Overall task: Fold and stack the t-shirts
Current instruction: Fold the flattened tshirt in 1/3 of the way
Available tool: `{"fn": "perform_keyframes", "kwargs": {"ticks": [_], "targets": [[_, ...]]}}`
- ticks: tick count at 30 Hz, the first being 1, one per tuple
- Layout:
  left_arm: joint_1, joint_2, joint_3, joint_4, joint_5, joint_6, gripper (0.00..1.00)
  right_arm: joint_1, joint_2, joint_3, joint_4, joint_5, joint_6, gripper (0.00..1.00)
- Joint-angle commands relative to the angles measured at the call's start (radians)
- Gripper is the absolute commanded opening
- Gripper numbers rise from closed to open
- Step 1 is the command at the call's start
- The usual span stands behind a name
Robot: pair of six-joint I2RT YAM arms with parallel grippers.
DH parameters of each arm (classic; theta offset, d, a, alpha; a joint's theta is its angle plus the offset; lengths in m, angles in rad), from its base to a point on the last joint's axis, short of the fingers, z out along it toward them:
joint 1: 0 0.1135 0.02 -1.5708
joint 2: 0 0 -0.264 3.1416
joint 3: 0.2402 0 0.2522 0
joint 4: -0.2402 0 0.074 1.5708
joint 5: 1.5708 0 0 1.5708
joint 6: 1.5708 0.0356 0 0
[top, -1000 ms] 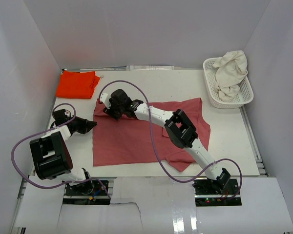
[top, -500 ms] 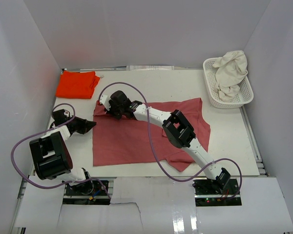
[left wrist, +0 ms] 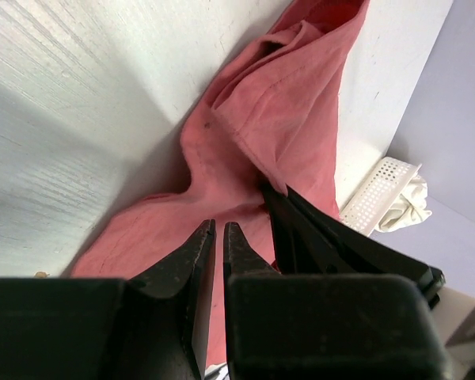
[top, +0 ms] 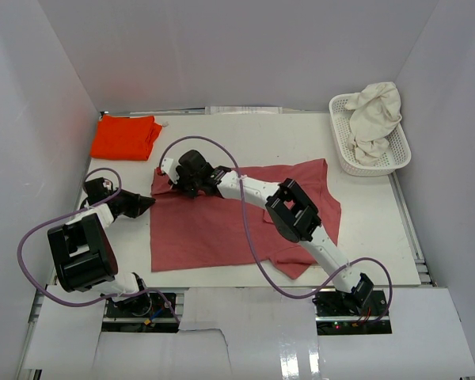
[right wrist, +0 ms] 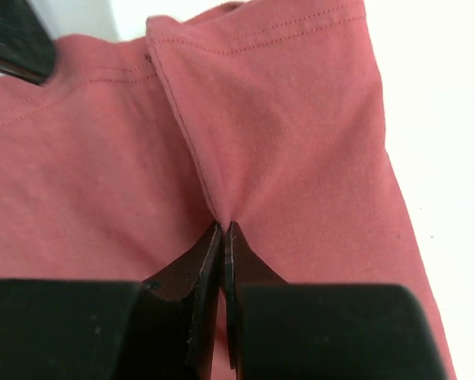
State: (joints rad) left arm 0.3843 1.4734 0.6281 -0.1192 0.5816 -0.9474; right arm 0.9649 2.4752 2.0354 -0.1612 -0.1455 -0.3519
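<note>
The dusty rose-red t-shirt (top: 222, 229) lies spread on the table's middle. My right gripper (top: 176, 182) reaches across it to its left hem end and is shut on a pinched ridge of that cloth (right wrist: 301, 158), fingertips meeting at the fold (right wrist: 223, 228). My left gripper (top: 149, 203) is shut and empty, low beside the shirt's left edge (left wrist: 253, 134), tips (left wrist: 218, 227) pointing at the cloth. The bright orange-red t-shirt (top: 127, 136) lies folded at the far left. The cream-white t-shirt (top: 376, 119) is bunched in the basket.
A white plastic lattice basket (top: 392, 162) stands at the far right; it also shows in the left wrist view (left wrist: 380, 186). Purple cables loop over both arms. White walls close in the table on three sides.
My right gripper has shifted a little toward the near side at the hem. My left gripper has barely moved.
</note>
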Motion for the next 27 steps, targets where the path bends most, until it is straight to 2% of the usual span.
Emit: {"fn": "perform_keyframes", "kwargs": {"ticks": [1, 17, 22, 23, 24, 27], "targets": [[0.007, -0.039, 0.016, 0.001, -0.009, 0.016, 0.2, 0.023, -0.094, -0.012, 0.019, -0.026, 0.001, 0.08], [0.011, -0.042, 0.013, -0.004, -0.02, 0.033, 0.2, 0.032, -0.153, -0.063, 0.011, -0.051, 0.014, 0.08], [0.011, -0.054, 0.016, -0.008, -0.035, 0.038, 0.2, 0.037, -0.148, -0.069, -0.009, -0.068, 0.028, 0.11], [0.011, -0.058, 0.018, -0.01, -0.042, 0.039, 0.2, 0.037, -0.148, -0.079, -0.006, -0.074, 0.036, 0.13], [0.011, -0.062, 0.018, -0.014, -0.045, 0.048, 0.2, 0.037, -0.15, -0.083, 0.005, -0.089, 0.042, 0.22], [0.011, -0.065, 0.027, -0.037, -0.071, 0.077, 0.21, 0.037, -0.153, -0.09, 0.028, -0.132, 0.077, 0.31]]}}
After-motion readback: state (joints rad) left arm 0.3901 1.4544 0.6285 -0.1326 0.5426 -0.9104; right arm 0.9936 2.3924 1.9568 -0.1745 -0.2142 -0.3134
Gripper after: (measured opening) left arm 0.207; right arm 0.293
